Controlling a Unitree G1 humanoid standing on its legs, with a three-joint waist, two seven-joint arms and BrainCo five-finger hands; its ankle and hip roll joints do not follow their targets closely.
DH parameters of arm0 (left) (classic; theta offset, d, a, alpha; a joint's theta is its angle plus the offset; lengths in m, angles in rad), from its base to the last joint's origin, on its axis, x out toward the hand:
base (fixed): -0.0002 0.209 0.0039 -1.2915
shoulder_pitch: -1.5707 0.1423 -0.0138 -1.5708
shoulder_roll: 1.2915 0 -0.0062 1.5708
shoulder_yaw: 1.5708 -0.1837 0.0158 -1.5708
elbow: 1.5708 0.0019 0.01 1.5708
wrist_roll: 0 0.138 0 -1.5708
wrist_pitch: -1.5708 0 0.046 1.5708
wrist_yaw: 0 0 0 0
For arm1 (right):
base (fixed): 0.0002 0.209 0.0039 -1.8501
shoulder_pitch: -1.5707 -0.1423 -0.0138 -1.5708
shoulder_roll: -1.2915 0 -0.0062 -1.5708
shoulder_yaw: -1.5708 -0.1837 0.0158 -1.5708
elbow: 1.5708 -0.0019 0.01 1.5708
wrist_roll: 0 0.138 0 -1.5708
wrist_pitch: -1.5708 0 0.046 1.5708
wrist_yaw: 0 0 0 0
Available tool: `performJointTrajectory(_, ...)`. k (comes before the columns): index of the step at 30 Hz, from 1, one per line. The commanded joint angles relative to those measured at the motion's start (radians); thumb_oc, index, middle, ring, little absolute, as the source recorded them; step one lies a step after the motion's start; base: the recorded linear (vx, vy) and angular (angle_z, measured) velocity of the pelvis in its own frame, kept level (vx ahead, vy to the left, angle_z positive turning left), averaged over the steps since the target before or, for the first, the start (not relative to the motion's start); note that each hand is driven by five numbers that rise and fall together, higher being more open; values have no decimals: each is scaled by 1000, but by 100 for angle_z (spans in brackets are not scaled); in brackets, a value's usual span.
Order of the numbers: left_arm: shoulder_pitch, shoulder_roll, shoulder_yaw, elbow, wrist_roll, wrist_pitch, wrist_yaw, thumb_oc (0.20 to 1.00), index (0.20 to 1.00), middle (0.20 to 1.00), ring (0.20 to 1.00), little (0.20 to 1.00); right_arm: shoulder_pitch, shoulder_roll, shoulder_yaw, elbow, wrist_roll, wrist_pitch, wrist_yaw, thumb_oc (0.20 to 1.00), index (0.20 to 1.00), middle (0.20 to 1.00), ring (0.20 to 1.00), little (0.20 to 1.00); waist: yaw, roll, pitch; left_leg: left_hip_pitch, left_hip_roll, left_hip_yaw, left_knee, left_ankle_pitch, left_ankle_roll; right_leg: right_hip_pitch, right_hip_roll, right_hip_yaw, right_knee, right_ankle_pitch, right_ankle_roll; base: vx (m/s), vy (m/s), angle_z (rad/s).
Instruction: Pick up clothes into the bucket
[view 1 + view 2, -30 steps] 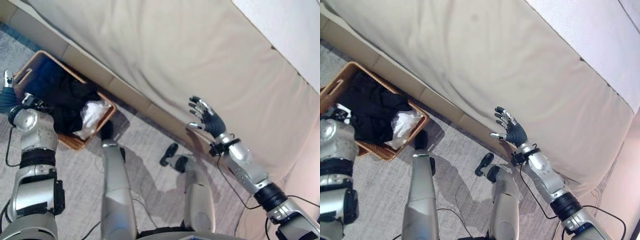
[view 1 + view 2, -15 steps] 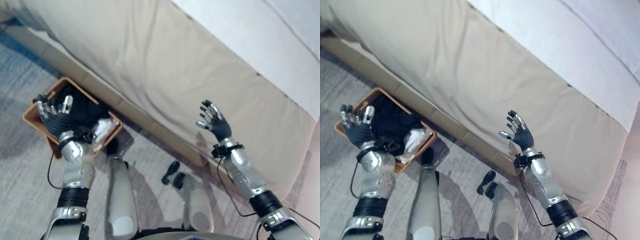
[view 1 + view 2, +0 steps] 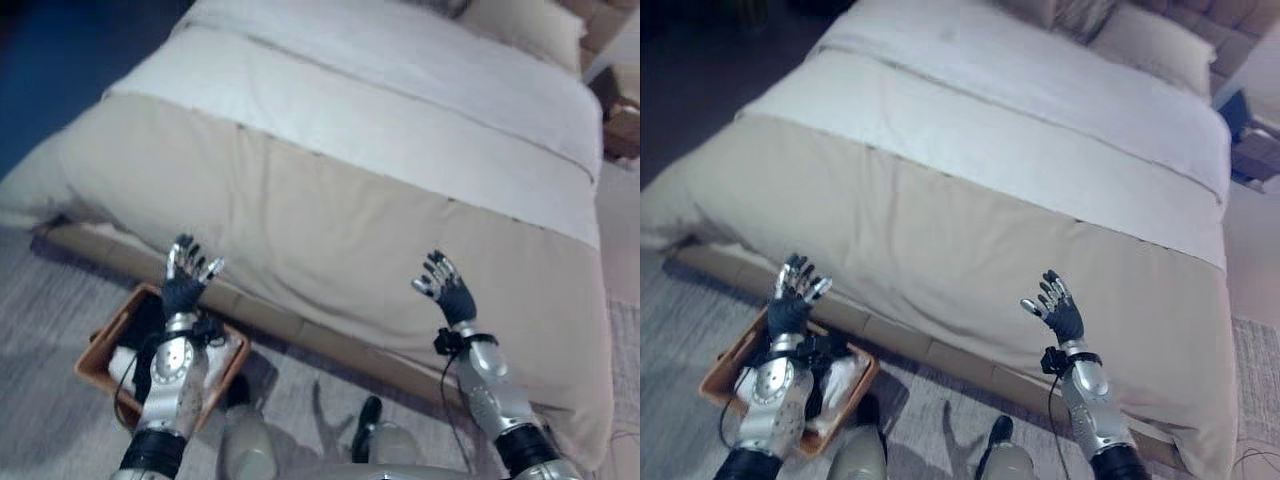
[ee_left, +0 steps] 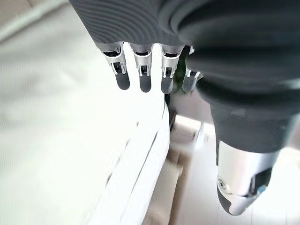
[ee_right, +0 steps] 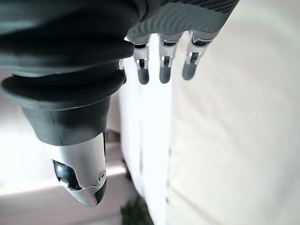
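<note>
1. Presently, left hand (image 3: 792,300): fingers (image 4: 143,77) straight and spread, thumb apart, nothing held; held out forward on a near-level forearm.
2. Right hand (image 3: 1058,308): fingers (image 5: 161,70) likewise straight, fanned, empty; lifted to about the same height, well apart from the left hand.
3. Clothes (image 3: 840,385): below the left hand's fingers, behind the wrist and forearm, lying in the basket. Dark and white pieces show, heaped and crumpled. Judged soft, light and limp; would sag and trail if lifted by an edge. Best taken at a bunched fold near the middle, fingers and thumb closed round a good wad.
4. Basket (image 3: 720,375): woven, brown, open-topped, on the floor (image 3: 680,310) under the left forearm, just beside the bed's base.
5. Bed (image 3: 1020,180): beyond both sets of fingertips; beige cover over the near end, white bedding further off, pillows at the far end. No loose garment can be made out on it.
</note>
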Motion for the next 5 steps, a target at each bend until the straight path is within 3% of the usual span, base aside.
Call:
performJointTrajectory(1, 1, -13, -8, -12, 55, -25, -35, 1000, 1000, 1000, 1000, 1000, 0, -9, -42, -28, -42, -69, -13, 1000, 1000, 1000, 1000, 1000, -25, 18, -44, 23, -4, 11, -130, 75, 23, -12, -23, -23, -7, 64, 59, 56, 7, -25)
performJointTrajectory(5, 22, -34, -24, 6, 67, -13, -43, 1000, 1000, 1000, 1000, 1000, 46, 12, -41, -18, -40, -64, -8, 1000, 1000, 1000, 1000, 1000, -50, 34, -83, 68, -7, 32, -173, 83, 17, 13, -17, -16, -36, 67, 61, 19, -12, -7)
